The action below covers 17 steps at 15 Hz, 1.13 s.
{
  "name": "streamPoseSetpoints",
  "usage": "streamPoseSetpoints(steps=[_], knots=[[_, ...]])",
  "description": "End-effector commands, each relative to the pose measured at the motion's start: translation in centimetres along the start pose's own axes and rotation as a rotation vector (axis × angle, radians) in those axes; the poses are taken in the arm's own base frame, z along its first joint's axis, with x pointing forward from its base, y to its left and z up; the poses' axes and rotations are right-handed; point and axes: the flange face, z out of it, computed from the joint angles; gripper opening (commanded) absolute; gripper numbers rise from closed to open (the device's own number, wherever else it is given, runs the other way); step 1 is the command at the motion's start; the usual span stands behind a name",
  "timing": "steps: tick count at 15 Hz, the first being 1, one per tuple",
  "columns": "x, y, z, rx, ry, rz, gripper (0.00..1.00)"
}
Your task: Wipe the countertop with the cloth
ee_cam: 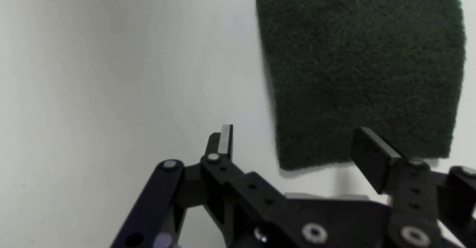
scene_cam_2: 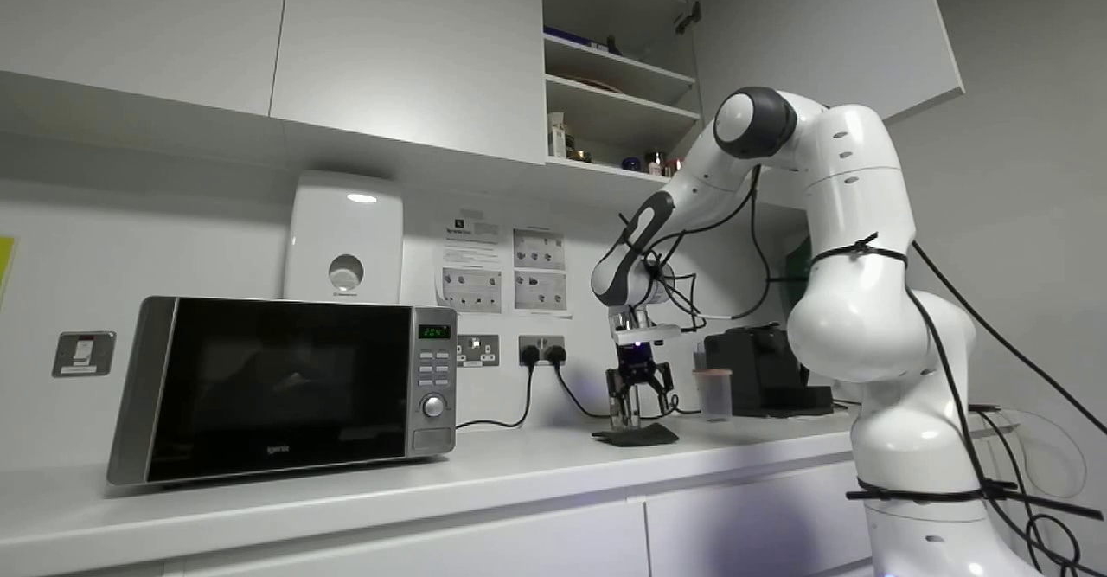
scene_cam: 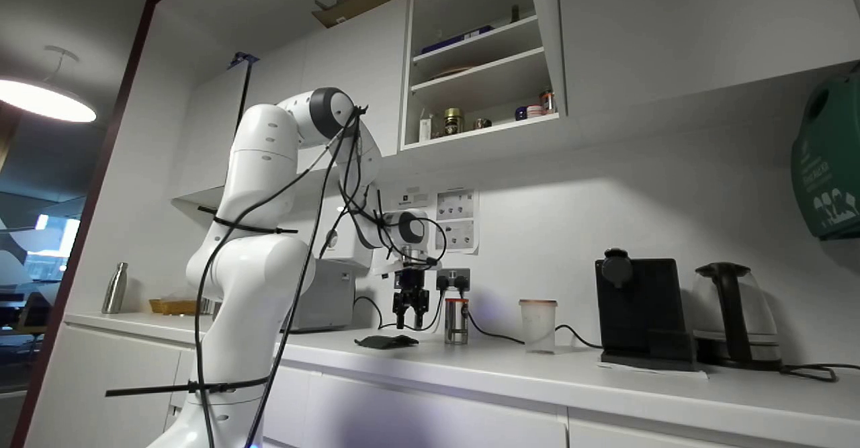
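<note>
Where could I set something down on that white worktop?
Bare countertop lies between the microwave and the cloth, and in front of the plastic tub. It's crowded under the gripper, and where the coffee machine and kettle stand side by side.

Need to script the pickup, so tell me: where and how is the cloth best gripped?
Pinch the cloth by its lower-left corner in the wrist view, probably straight from above: it lies low and spread on the countertop, and that corner shows between the open fingers.
</note>
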Motion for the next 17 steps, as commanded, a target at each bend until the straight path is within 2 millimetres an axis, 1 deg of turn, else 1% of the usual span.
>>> streamPoseSetpoints(steps=[1, 3, 5, 7, 8, 9, 12, 17], knots=[[-0.1, -0.4, -5.0, 0.022, 0.021, 0.003, 1.0], [-1.0, -0.3, -7.0, 0.182, -0.053, -0.014, 1.0], [-2.8, 0.1, -8.1, 0.27, -0.145, 0.006, 1.0], [-4.6, 0.7, -7.9, 0.323, -0.238, 0.05, 1.0], [-5.2, 1.0, -7.6, 0.316, -0.26, 0.108, 1.0], [-3.8, 0.1, -7.6, 0.287, -0.215, 0.051, 1.0], [-4.5, 0.6, -7.3, 0.298, -0.24, 0.083, 1.0], [-4.6, 0.6, -7.1, 0.299, -0.246, 0.086, 1.0]])
